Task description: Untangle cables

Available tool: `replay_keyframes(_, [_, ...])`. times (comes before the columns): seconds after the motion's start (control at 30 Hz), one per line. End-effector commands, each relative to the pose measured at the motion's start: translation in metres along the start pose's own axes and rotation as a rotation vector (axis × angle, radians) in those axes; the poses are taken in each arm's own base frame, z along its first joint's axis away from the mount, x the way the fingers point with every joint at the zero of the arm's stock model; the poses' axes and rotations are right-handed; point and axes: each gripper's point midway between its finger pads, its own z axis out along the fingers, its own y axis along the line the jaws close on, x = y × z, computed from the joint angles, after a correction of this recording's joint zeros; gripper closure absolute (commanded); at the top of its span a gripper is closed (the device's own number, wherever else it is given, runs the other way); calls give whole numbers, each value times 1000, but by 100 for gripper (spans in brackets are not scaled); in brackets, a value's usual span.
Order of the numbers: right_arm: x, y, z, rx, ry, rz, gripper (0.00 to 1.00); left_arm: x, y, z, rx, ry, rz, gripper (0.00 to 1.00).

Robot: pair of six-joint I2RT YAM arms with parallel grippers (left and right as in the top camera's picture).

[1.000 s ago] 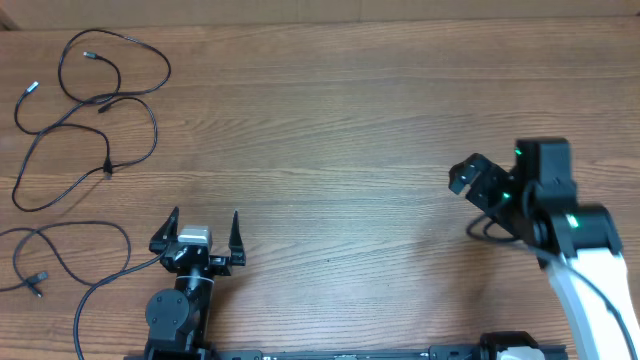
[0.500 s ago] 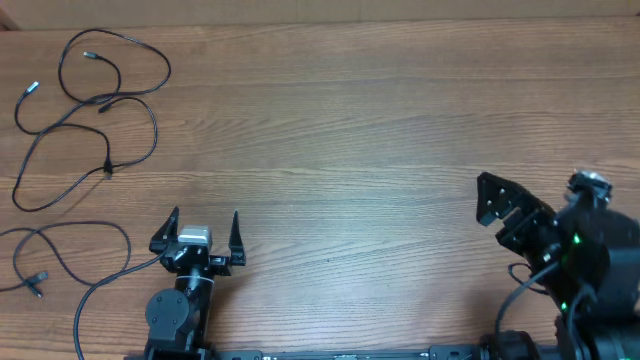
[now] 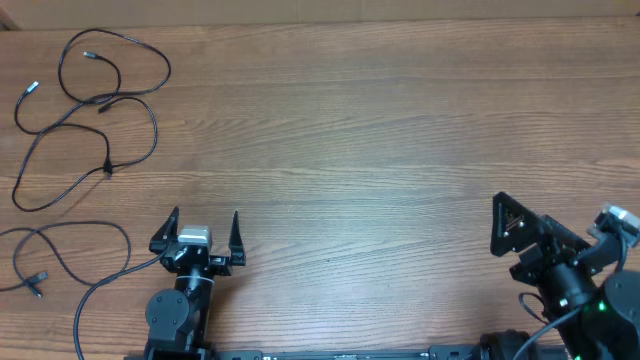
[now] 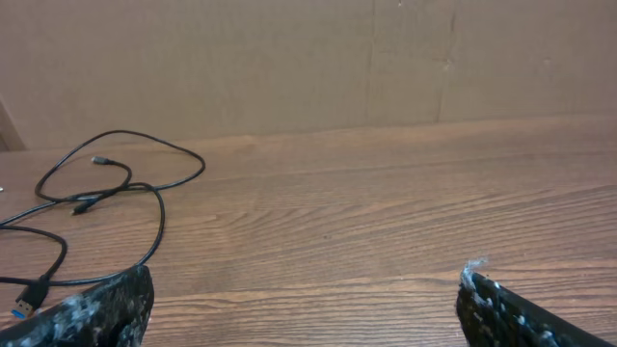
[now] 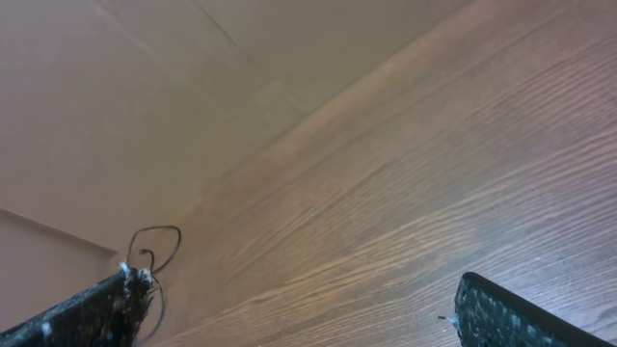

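Note:
Thin black cables (image 3: 100, 100) lie in loose loops at the table's far left, with small plug ends; another cable loop (image 3: 60, 260) lies at the near left edge. The loops also show in the left wrist view (image 4: 116, 188) and far off in the right wrist view (image 5: 154, 251). My left gripper (image 3: 203, 228) is open and empty at the near left, pointing toward the table's far side. My right gripper (image 3: 520, 240) is open and empty at the near right corner, raised and tilted.
The wooden table (image 3: 350, 150) spans the view. A brown cardboard wall (image 4: 289, 58) stands behind the table's far edge. My arms' own thicker black wires hang near each base.
My right arm has pulled back from mid right toward the near right corner. The left arm and the cables have not moved.

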Motion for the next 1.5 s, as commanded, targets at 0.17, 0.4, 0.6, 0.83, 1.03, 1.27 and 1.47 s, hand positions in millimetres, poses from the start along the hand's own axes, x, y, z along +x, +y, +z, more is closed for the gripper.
replay_keyframes(0.17, [0,-38,-32,153,-113,-91,0,-1,1,0,-3,-9,-10,0])
replay_keyframes(0.4, [6,-30,-30,72,-157,-374,0,-1,1,0,-3,-9,-10,1])
replay_keyframes(0.6, [19,-19,-8,-75,-228,-534,0,-1,1,0,-3,-9,-10,0])
replay_keyframes(0.83, [42,-20,29,-217,-273,-566,0,-1,1,0,-3,-9,-10,0])
replay_keyframes(1.03, [45,-26,48,-236,-311,-575,0,-1,1,0,-3,-9,-10,1])
replay_keyframes(1.27, [50,-34,69,-262,-389,-614,0,-1,1,0,-3,-9,-10,0])
replay_keyframes(1.47, [68,-51,87,-245,-361,-629,0,-1,1,0,-3,-9,-10,0])
